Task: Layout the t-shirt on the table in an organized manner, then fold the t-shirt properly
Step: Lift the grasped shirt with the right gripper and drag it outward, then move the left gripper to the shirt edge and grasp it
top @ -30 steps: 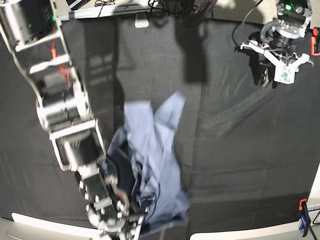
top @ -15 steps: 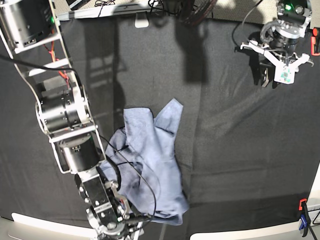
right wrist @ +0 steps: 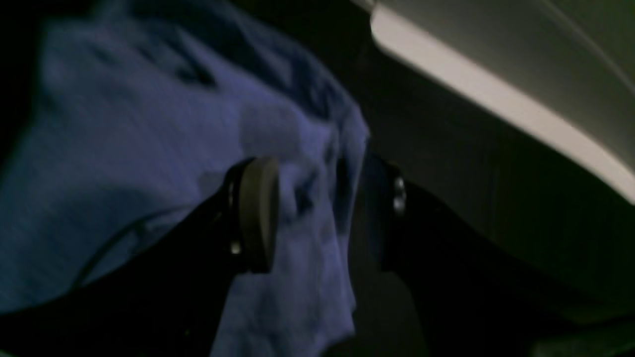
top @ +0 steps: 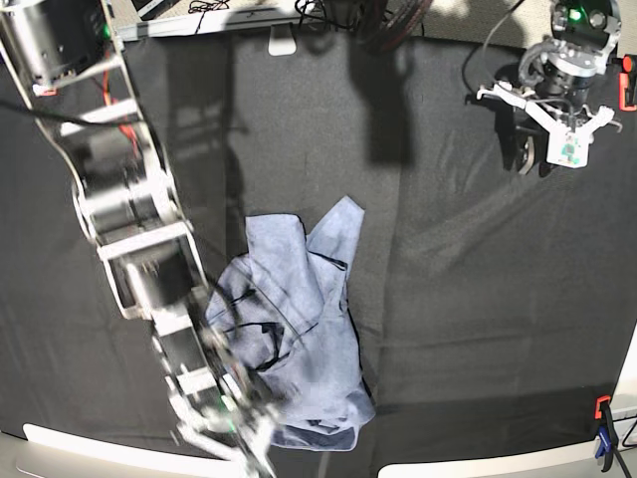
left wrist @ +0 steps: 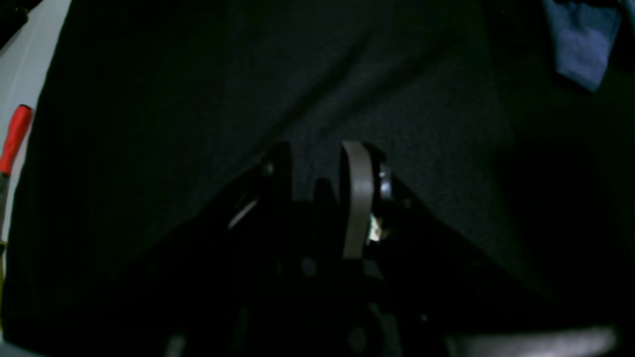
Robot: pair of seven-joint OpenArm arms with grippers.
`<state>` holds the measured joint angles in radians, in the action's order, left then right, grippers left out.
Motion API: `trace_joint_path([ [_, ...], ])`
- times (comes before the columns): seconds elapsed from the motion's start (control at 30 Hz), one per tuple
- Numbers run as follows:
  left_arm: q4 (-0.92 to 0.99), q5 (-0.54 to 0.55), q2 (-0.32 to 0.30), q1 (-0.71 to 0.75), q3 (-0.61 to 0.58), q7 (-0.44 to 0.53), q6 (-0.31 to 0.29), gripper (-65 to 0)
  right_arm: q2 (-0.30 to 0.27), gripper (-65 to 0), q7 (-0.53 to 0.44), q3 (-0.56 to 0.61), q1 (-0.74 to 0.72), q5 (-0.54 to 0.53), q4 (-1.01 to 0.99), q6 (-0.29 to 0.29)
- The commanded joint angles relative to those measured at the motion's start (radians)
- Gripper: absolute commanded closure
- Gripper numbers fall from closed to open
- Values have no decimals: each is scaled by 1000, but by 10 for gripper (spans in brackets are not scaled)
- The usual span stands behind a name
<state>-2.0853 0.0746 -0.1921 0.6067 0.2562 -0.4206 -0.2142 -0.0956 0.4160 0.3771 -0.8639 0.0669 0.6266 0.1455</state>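
Base view shows us the t-shirt (top: 299,329) crumpled at about 6 o'clock on the table (top: 478,299), soft and floppy we reckon, so grab a hem corner; right gripper (right wrist: 307,218) spread open over it, left gripper (left wrist: 317,198) part-open, empty.

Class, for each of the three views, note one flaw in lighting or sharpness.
Left wrist: badly underexposed, the table nearly black. Right wrist: dim and soft, the t-shirt blurred. Base: well lit, but the right arm's end effector is motion-smeared, and hard shadows cross the table.
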Motion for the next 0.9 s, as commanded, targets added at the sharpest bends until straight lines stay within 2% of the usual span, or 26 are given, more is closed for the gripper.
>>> trace_joint_path([
  [0.0, -17, 6, -5, 2, 3, 29, -9, -155, -3, -274, -24, -4, -39, 0, 16, -3],
  [0.13, -17, 19, -5, -1, -1, 88, -187, -156, -21, -274, -26, -4, -28, 0, 22, -7],
  [0.2, -17, 44, -5, -21, -18, 79, -187, -160, -37, -274, -15, -4, -27, 0, 47, -6],
  [0.3, -17, 83, -5, -84, -48, 14, -182, -189, -66, -274, 66, -4, -19, 0, 103, -4],
  [0.43, -14, 153, -4, -187, -98, -44, -182, -196, -127, -274, 108, -4, 48, 0, 227, 17],
  [0.5, 3, 154, 5, -227, -136, -51, -177, -197, -167, -274, 122, -5, 109, 0, 321, 51],
  [0.6, 74, 154, 32, -284, -197, -50, -168, -197, -231, -273, 156, -5, 222, -5, 483, 49],
  [0.73, 183, 151, 69, -375, -282, -50, -168, -197, -326, -273, 170, -15, 380, -110, 688, 16],
  [0.87, 270, 126, 102, -464, -357, -51, -167, -197, -356, -274, 216, -106, 529, -122, 821, 11],
])
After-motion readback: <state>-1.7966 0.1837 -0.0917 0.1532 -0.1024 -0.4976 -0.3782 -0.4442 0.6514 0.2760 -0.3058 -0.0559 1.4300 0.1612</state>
